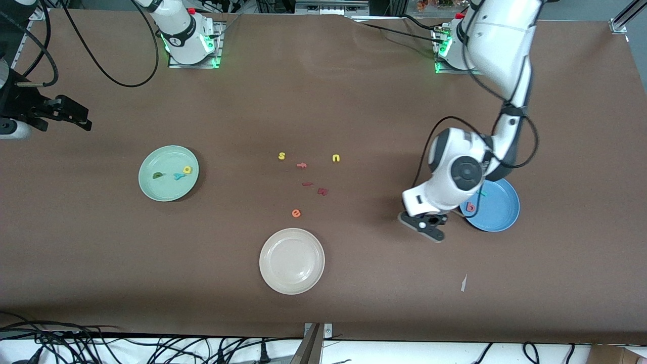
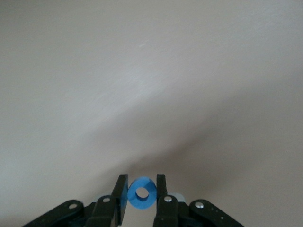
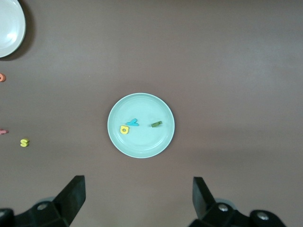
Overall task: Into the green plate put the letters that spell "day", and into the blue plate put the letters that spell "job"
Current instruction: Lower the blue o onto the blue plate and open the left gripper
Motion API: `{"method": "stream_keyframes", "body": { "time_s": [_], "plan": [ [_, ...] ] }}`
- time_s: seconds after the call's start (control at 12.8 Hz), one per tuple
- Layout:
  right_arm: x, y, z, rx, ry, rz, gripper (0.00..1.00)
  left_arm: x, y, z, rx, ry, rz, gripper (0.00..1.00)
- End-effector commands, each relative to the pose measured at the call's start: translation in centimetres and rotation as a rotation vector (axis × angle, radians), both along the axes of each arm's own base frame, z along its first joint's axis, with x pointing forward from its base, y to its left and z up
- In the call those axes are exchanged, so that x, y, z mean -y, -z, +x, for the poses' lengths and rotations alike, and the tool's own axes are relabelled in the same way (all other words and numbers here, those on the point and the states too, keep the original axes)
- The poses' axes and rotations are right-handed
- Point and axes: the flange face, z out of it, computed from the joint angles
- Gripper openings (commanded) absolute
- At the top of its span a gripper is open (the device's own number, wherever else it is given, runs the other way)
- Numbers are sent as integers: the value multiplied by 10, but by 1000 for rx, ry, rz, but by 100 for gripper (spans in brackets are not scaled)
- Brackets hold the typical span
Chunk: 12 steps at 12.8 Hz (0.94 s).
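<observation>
The left gripper (image 2: pixel 141 194) pinches the o (image 2: pixel 141 193) just beside the blue plate (image 1: pixel 498 217), and the tiny ring could slip from that narrow grip or drop short of the rim, while the right gripper (image 3: pixel 137 196) waits spread wide above the green plate (image 3: pixel 141 142).

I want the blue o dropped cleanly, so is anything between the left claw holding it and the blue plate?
Nothing visible. The left claw grips the blue o over bare table just beside the blue plate; only the salmon b and a small green letter show inside the plate.
</observation>
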Motion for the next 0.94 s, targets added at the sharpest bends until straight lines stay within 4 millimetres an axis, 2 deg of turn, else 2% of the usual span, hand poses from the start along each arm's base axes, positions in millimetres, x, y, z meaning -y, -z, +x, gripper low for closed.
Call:
{"method": "stream_keyframes", "body": {
  "time_s": [0.0,0.23,0.31,0.47,0.55,0.62,0.7,0.86],
  "plan": [
    [1,-3,-4,-5,-13,-16,100,-59,-14,-24,-46,28,13,16],
    [-1,-5,-4,0,-1,-18,100,-126,-5,-39,-83,58,15,19],
    [-1,-5,-1,14,2,-15,100,-146,6,-47,-102,83,21,25],
    [0,-4,0,18,49,-9,100,-180,14,-50,-103,102,19,35],
    [-2,-5,0,21,109,-8,100,-186,18,-50,-103,95,20,57],
    [-2,-5,0,19,123,-9,100,-188,21,-51,-104,89,20,93],
    [-2,-5,-1,16,122,-9,100,-190,23,-55,-112,80,19,100],
    [-3,-3,-1,10,118,-7,100,-190,25,-65,-133,72,17,100]
  ]
}}
